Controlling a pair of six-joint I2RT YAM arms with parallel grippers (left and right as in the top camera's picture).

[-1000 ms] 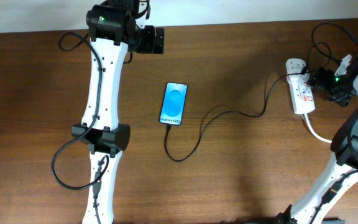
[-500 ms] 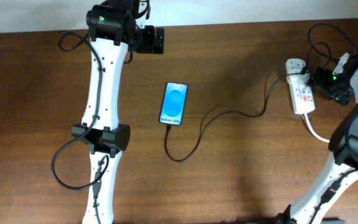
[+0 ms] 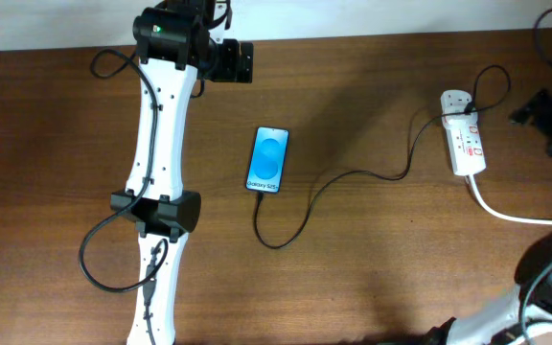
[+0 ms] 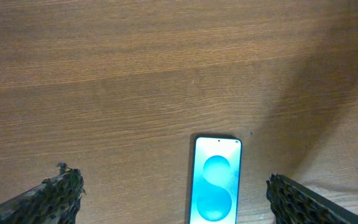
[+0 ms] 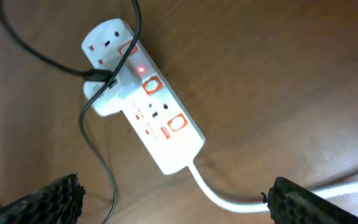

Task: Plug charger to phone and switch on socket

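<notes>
On the dark brown wooden table (image 3: 372, 268), the slim rectangular phone (image 3: 268, 160) with its blue-and-white screen lies face up near the middle, just where it lay a second ago. The charger's thin black cable (image 3: 353, 177) has not shifted either. It loops from the phone's lower end across to the small white oblong socket strip (image 3: 465, 144) with red markings at the right. There its white plug adapter (image 5: 101, 94) sits in an outlet, and a small red lamp (image 5: 140, 69) glows on the strip beside it. A thick white cord (image 3: 506, 213) trails from the strip's near end toward the right edge.

What differs is the right gripper (image 5: 176, 193). A second ago it hung just beside the strip; now it has drawn back toward the right edge and stands apart from it, fingers spread wide with nothing between them. The left gripper (image 4: 173, 180) is unmoved at the far side of the table, beyond the phone's top end, its jaws likewise wide apart and empty.
</notes>
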